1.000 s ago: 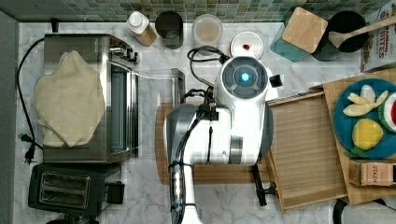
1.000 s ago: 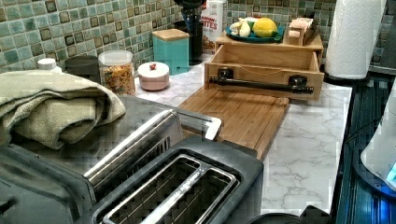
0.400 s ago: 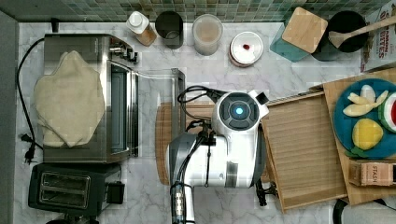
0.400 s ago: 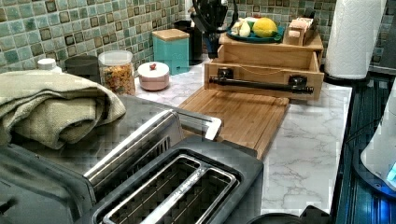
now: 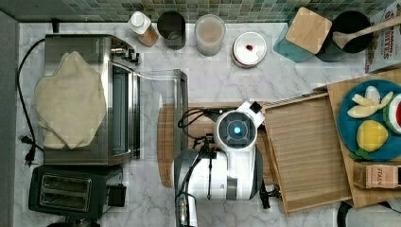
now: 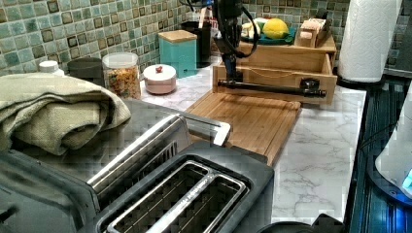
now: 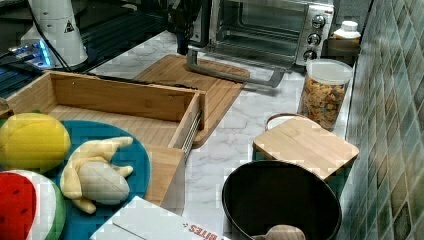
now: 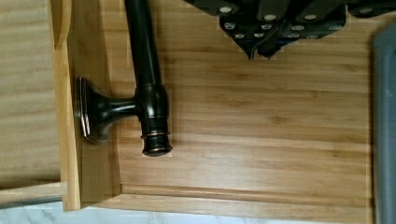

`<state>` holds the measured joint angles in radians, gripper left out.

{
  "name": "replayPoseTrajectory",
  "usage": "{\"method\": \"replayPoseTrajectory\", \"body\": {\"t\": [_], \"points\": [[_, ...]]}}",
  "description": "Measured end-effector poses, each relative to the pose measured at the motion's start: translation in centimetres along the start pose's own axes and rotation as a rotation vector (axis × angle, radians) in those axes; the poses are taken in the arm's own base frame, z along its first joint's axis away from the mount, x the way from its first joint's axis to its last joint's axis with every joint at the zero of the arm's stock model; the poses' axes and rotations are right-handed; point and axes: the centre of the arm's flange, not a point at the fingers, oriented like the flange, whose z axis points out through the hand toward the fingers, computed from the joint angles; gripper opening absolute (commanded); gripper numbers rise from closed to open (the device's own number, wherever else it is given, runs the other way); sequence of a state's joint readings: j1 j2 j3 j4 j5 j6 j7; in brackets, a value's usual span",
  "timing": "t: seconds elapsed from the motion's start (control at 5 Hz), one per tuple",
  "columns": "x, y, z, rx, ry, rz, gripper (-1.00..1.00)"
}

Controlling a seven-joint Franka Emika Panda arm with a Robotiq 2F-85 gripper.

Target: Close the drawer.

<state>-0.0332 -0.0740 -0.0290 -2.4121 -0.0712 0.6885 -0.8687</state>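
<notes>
Marble kitchen counter w/ green tile wall behind. Light bamboo tray-like drawer (image 5: 307,151) sits pulled out at the top view's right, under a wooden shelf w/ a blue plate of toy fruit (image 5: 373,118). Its dark metal bar handle (image 6: 269,87) faces the brown wooden cutting board (image 6: 248,119).

Black robot gripper (image 6: 232,65) hangs low in front of the drawer, at the left view's left end of the bar. Its fingers are closed. In the wrist view the fingertips (image 8: 261,35) are near the bar but not touching it.

To do it well, I think: push flat on the drawer front, nearer the middle of the bar, straight toward the shelf, slow, so the drawer doesn't twist on its rails.

Containers: drawer looks empty inside. Clear glass jar (image 6: 121,75) holds orange-brown bits. Small pink pot w/ white lid (image 6: 159,77) is shut. Black round pot (image 5: 350,30) holds a wooden spoon. Teal box w/ wood lid (image 6: 180,48) is shut.
</notes>
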Motion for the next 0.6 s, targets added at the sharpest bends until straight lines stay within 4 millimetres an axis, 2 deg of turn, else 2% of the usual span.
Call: {"method": "replayPoseTrajectory", "body": {"t": [0.4,0.6], "points": [[-2.1,0.2,3.6,-0.003,-0.018,-0.138,-1.0],[-2.8,1.3,4.7,0.007,-0.039,-0.162,-1.0]]}}
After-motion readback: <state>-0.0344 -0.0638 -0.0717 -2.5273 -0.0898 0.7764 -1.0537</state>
